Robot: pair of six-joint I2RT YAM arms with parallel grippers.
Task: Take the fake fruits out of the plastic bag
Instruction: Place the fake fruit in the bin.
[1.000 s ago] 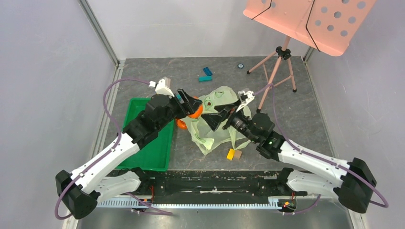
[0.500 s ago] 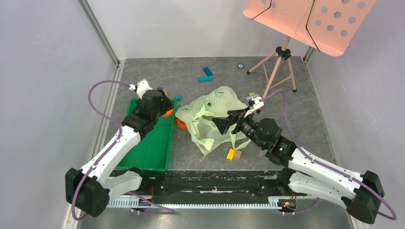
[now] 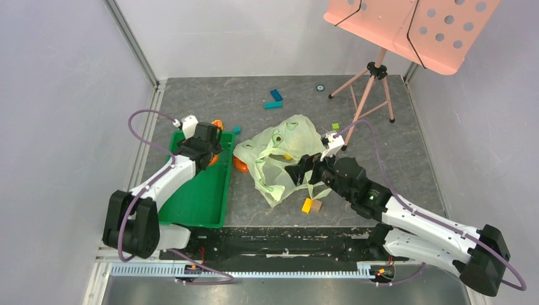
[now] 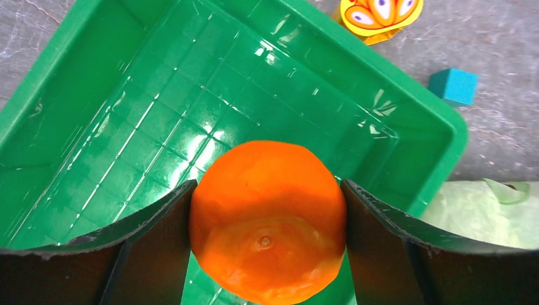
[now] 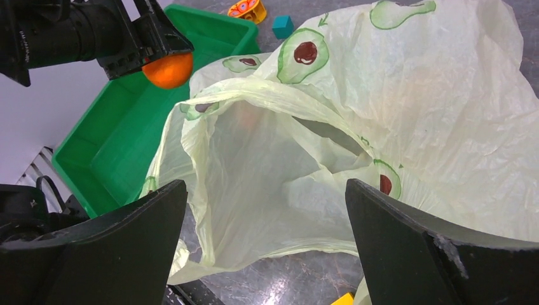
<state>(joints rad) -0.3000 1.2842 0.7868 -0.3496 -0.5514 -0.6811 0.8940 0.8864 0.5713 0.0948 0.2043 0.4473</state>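
Note:
My left gripper [image 4: 267, 184] is shut on the round orange fruit [image 4: 267, 222] and holds it just above the far end of the green tray [image 4: 127, 95]. In the top view that gripper [image 3: 207, 152] is over the tray's far right corner, with the orange [image 3: 213, 158] partly showing. The pale green avocado-print bag [image 3: 286, 152] lies crumpled mid-table, its mouth facing my right gripper [image 3: 299, 171]. That gripper [image 5: 267, 241] is open and empty just in front of the bag's mouth [image 5: 267, 159]. The other fruits are hidden.
A flat orange curved piece [image 3: 239, 165] lies between the tray [image 3: 197, 197] and the bag. A printed orange piece [image 4: 378, 13] and a teal block [image 4: 452, 86] lie beyond the tray. A yellow block [image 3: 307, 204] is by the bag's near edge. A pink music stand [image 3: 372, 82] and blue blocks [image 3: 274, 98] are at the back.
My left arm has carried the orange fruit left from the bag to above the tray's far end. My right gripper has drawn back a little from the bag and stays open.

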